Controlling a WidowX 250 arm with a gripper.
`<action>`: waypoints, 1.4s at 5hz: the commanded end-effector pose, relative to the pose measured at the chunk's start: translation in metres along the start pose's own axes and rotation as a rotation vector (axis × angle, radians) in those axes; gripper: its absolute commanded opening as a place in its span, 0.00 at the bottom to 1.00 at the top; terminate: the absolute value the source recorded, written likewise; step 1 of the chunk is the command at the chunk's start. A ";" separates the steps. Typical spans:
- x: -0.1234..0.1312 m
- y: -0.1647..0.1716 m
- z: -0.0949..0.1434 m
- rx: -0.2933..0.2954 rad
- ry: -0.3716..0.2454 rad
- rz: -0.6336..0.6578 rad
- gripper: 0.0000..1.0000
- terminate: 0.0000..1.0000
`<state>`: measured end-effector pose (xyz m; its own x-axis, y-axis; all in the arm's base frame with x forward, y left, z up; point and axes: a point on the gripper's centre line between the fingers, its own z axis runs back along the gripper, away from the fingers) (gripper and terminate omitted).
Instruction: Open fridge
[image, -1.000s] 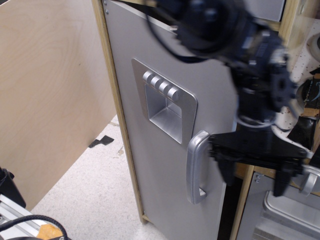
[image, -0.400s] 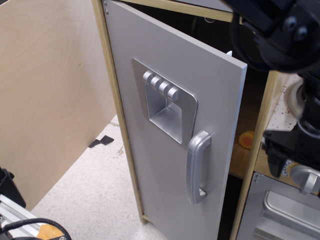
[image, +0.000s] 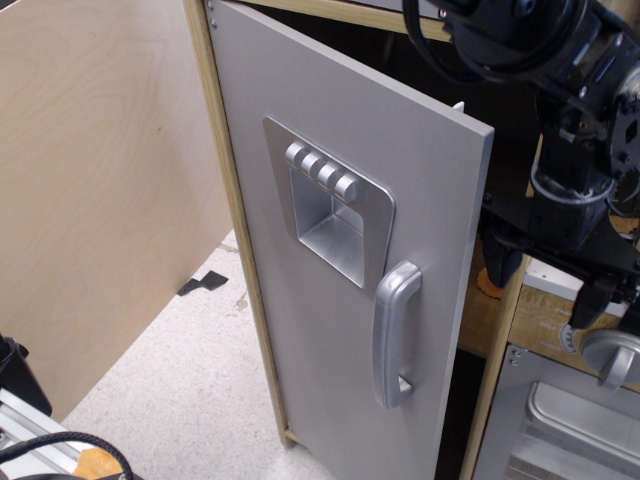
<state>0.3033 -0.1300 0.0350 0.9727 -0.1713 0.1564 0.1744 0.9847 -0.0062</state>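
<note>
We see the tall light-wood fridge (image: 232, 250) filling the frame's centre, its matte silver door (image: 330, 300) swung partly ajar. Our black gripper (image: 553, 268) hangs at right, fingers spread and empty, just beside the door's free edge, likely to push it wider.

The robot arm (image: 560, 60) is matte black throughout, built of bulky rounded housings with small screws, a black cable looping near its top, and a black forked end effector (image: 548, 262) below.
</note>
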 end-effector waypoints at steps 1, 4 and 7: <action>-0.001 0.012 0.037 -0.005 0.018 0.058 1.00 0.00; -0.053 0.029 0.064 -0.013 0.118 0.265 1.00 0.00; -0.055 0.106 0.079 0.005 0.105 0.223 1.00 0.00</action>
<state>0.2502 -0.0061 0.0887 0.9987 0.0501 0.0081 -0.0499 0.9986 -0.0194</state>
